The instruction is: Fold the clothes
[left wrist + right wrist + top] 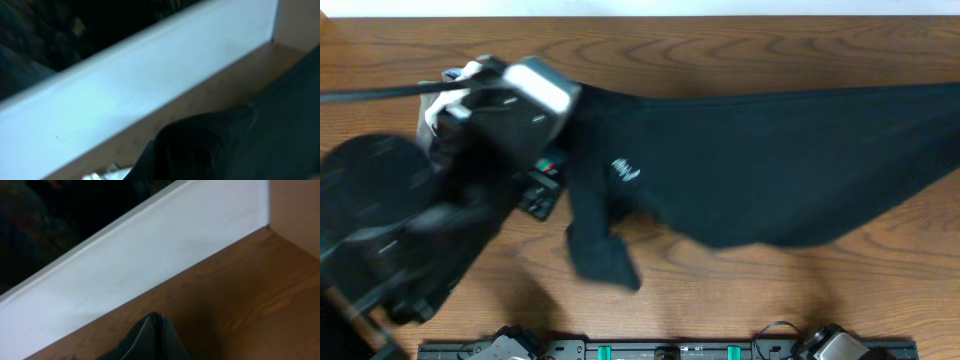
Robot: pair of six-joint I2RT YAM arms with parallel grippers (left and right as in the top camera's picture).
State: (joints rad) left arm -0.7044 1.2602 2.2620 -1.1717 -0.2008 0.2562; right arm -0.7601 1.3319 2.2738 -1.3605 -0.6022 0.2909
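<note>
1. From overhead, the black polo shirt [750, 160] stretches in a long band across the wooden counter [720, 45], from my left hand [548, 105] at the upper left to the right edge of the picture.
2. Its small white logo [625, 170] shows only in the overhead view, near the left end. Just below it a loose flap, possibly a sleeve [603, 255], droops toward the near edge.
3. My left hand is a grey-and-white blur at the shirt's left end. Its fingers are pinching the cloth.
4. My left wrist view adds what the overhead misses. A rounded hump of black fabric [235, 145] fills the lower right, and bare counter runs behind it to a white wall [150, 75]. Only the tip of one of my fingers shows.
5. My right hand lies outside the overhead picture, so its state is not shown.
6. My right wrist view gives only a narrow peak of the shirt [152, 337] rising from the bottom edge. Counter and the same white wall [150, 245] lie beyond it.
</note>
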